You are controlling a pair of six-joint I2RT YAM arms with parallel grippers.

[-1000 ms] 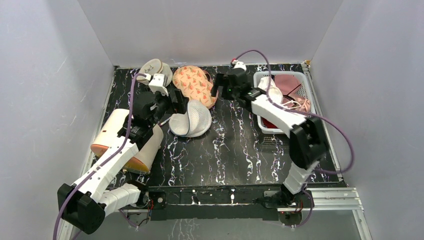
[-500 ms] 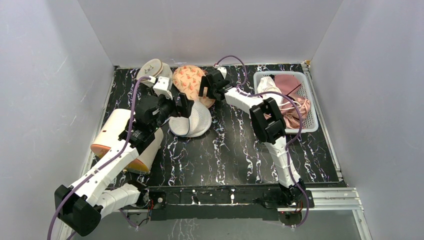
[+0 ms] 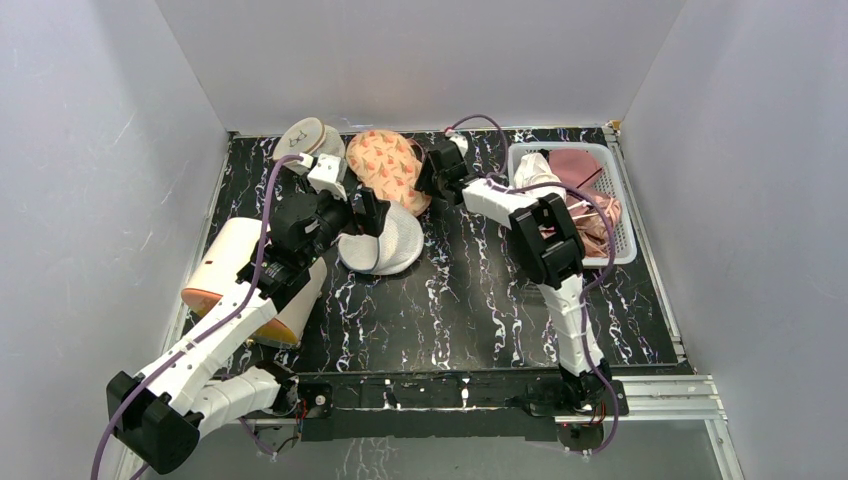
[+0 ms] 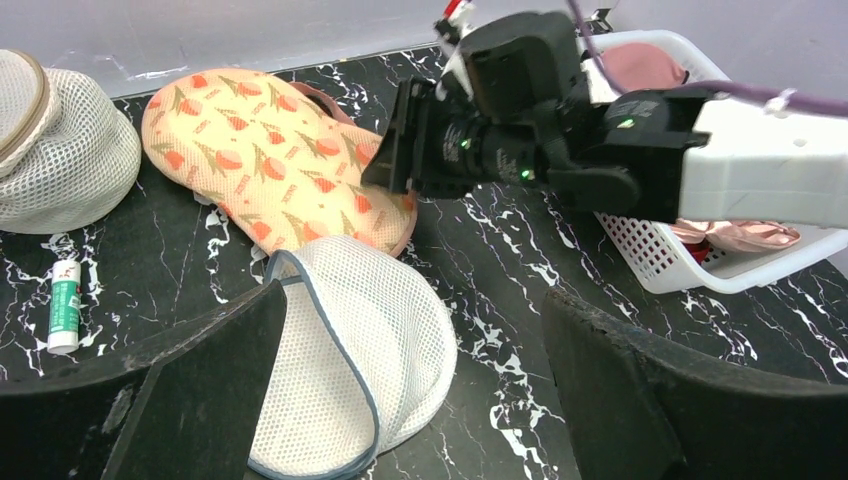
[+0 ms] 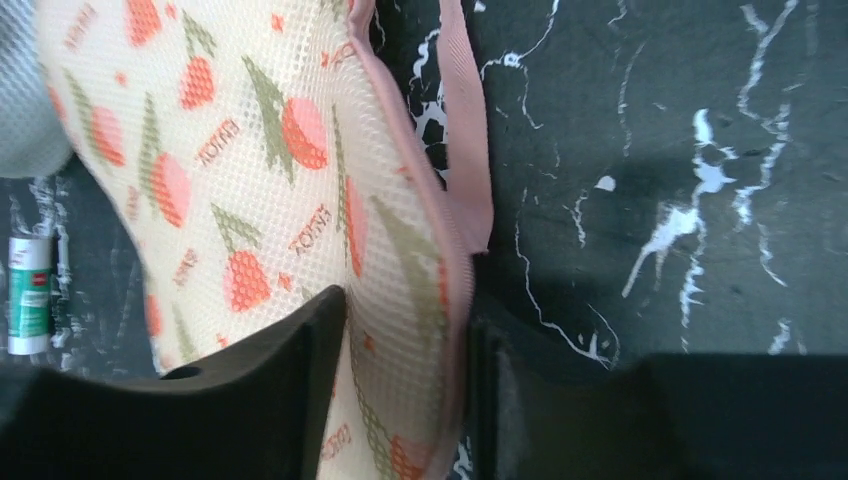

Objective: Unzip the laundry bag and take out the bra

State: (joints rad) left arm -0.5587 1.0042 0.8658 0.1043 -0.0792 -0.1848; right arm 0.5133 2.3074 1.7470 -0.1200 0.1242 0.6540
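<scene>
Nearest you, towards the left edge, your left gripper [image 3: 368, 212] hangs over the plain white mesh pouch [image 4: 350, 360] with its fingers spread wide, holding nothing.

Farther back, mid-bench against the far edge, the laundry bag [image 3: 385, 160] lies flat and looks closed. Your right gripper [image 5: 405, 320] is closing around its rim on the side facing the right edge, the two fingers not yet pinched on the mesh and the pink zipper edge [image 5: 465, 150].

The bra is not in sight; I judge it lies inside the bag. Expect the bag to be light and limp, so it will drag and fold rather than resist a pull. Pin the fabric with one arm and take the zipper pull with the other. I cannot make out that pull here.

Beyond it, the round pouch [image 4: 60, 150] sits in the far left corner and the white basket [image 4: 720, 280] in the far right corner.
</scene>
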